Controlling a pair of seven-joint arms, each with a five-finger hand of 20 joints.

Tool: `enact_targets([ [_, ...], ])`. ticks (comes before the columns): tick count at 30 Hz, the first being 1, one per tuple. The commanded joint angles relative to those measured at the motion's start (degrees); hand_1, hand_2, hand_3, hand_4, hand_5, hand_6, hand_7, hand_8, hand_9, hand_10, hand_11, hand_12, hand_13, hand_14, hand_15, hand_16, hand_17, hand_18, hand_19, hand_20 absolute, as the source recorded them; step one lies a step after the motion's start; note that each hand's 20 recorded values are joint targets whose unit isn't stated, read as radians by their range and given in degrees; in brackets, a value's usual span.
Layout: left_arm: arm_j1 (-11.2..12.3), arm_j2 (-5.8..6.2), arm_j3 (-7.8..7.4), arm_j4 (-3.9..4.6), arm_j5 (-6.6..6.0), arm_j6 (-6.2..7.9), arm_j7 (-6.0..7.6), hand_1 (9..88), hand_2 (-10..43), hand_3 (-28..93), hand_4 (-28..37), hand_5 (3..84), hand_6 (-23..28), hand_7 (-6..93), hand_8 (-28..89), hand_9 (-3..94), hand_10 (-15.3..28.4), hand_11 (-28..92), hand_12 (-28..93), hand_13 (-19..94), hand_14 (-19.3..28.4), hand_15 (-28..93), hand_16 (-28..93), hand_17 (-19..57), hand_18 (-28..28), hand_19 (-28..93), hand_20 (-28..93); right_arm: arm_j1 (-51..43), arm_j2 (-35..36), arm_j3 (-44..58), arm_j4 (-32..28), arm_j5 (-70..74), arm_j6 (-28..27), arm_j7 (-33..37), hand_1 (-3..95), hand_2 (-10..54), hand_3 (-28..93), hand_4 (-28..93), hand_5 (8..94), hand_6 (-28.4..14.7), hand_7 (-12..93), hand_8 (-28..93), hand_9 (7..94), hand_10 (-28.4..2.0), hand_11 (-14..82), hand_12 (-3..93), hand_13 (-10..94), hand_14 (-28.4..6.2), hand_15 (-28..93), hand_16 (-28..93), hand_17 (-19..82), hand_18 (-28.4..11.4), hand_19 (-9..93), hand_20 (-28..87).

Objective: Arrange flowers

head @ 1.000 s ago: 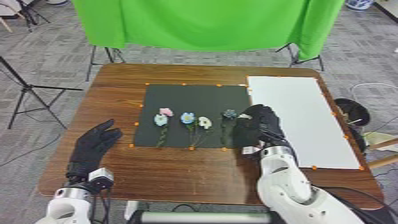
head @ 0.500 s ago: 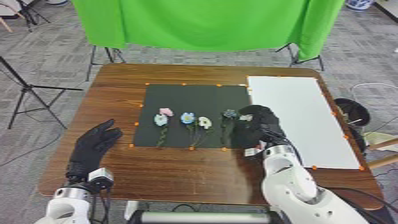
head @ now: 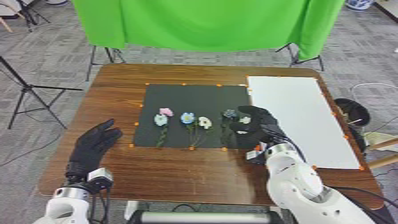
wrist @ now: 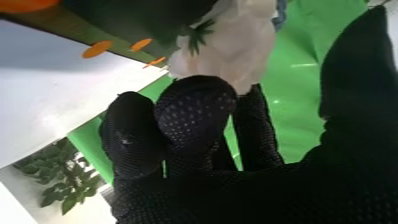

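white flower (head: pixel 244 120) meets the right robot hand (head: pixel 260 125), grip impossible to tell, toward the bench's (head: pixel 191 180) right edge; likely a placing step, next needing gentle alignment.

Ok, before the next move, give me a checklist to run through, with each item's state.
- Left hand to the left of the dark mat, off the flowers: ok
- Right hand at the white flower by the mat's right edge: ok
- White flower firmly gripped: cannot tell
- White flower over the white sheet: not ok
- Blue flower on the mat: ok
- Pink flower on the mat: ok
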Motion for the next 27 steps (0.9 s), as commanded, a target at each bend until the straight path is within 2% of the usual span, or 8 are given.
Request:
enact_targets([
  [1,1.09,-0.13,-0.03,0.56,0.12,-0.45,-0.92,25.3,-8.2,72,-22.9,48.6,0.1,17.2,-8,48.8,12.3,21,14,36,16.6,21,2,3.5,13.3,11,18,-1.64,1.34,2.36,-2.93,-0.1,-1.8,1.48,25.5,-9.5,71,-14,41.2,3.8,13,-11,41.9,-13.2,4.4,8.4,85,-3.6,68,26,61,-15.5,93,54],
  [15,0.78,-0.16,0.15,0.7,0.12,-0.6,-0.52,25.2,-8.1,72,-22.9,48.6,0.1,17.2,-8,48.7,12.2,21,14,36,16.6,21,2,3.4,13.3,11,18,-2.13,1.59,6.05,-4.32,2.62,-1.44,1.07,22.4,-9.5,67,-12,40.4,2.9,11,-9,41.1,-14.8,4.1,8.5,85,-4.0,68,25,61,-16.2,93,54],
  [18,0.56,-0.13,0.28,0.77,0.35,-0.46,-0.11,25.2,-8.2,72,-22.9,48.6,0.1,17.1,-8,48.7,12.2,21,14,36,16.7,21,2,3.4,13.3,11,18,-4.05,1.99,11.88,-7.35,5.04,3.67,-0.98,21.5,-9.5,66,-12,40.5,2.4,11,-9,41.1,-14.9,4.2,8.6,84,-4.5,68,25,60,-16.7,93,54],
  [20,0.53,0.07,0.2,0.72,0.26,-0.17,0.02,25.2,-8.2,72,-22.9,48.5,0.1,17.2,-8,48.7,12.2,21,14,36,16.7,21,2,3.4,13.3,11,18,-7.49,2.2,19.87,-10.24,12.28,6.07,-8.16,19.9,-9.5,66,-11,41.1,1.1,10,-8,41.0,-15.1,4.2,9.4,81,-6.8,64,24,56,-17.6,92,48],
  [22,0.57,0.61,0.16,0.6,0.47,0.58,0.57,25.4,-8.0,72,-23.1,48.5,0.2,17.2,-8,48.7,12.3,21,14,36,16.6,21,2,3.5,13.4,11,18,-12.98,1.36,32.54,-13.98,27.42,-2.34,-18.22,17.0,-9.2,67,-13,41.9,-0.3,9,-7,39.6,-15.2,4.0,10.3,74,-11.3,48,22,45,-19.2,79,40],
  [24,0.62,1.65,0.29,0.17,0.74,2.31,1.59,25.5,-7.9,71,-23.1,48.6,0.1,17.2,-8,48.8,12.4,21,14,36,16.6,21,2,3.6,13.2,11,18,-17.8,-0.07,44.08,-16.92,40.12,-12.98,-22.19,12.5,-4.8,69,-15,42.3,-0.8,10,-8,39.6,-14.9,3.9,10.6,56,-15.5,28,23,26,-18.6,52,36],
  [25,0.57,2.34,0.4,-0.14,2.31,3.75,2.42,25.6,-7.8,71,-23.2,48.9,0.1,17.4,-8,48.9,12.4,21,14,36,16.6,21,2,3.9,12.9,11,18,-20.28,-1.04,48.61,-17.59,48.69,-17.67,-24.87,7.6,-0.8,68,-17,42.3,-0.5,10,-8,39.7,-14.7,3.9,10.6,43,-16.1,17,23,16,-17.0,33,31],
  [27,0.66,3.02,0.03,-0.94,5.64,6.18,4.65,25.0,-5.4,71,-24.5,50.3,-0.4,17.8,-8,50.2,12.8,21,14,38,16.7,22,2,5.0,11.9,10,18,-24.34,-2.65,52.84,-18.41,66.46,-22.22,-30.26,0.0,4.4,67,-20,39.4,-0.4,7,-7,36.7,-13.9,3.0,9.9,27,-15.0,6,21,6,-14.4,17,24],
])
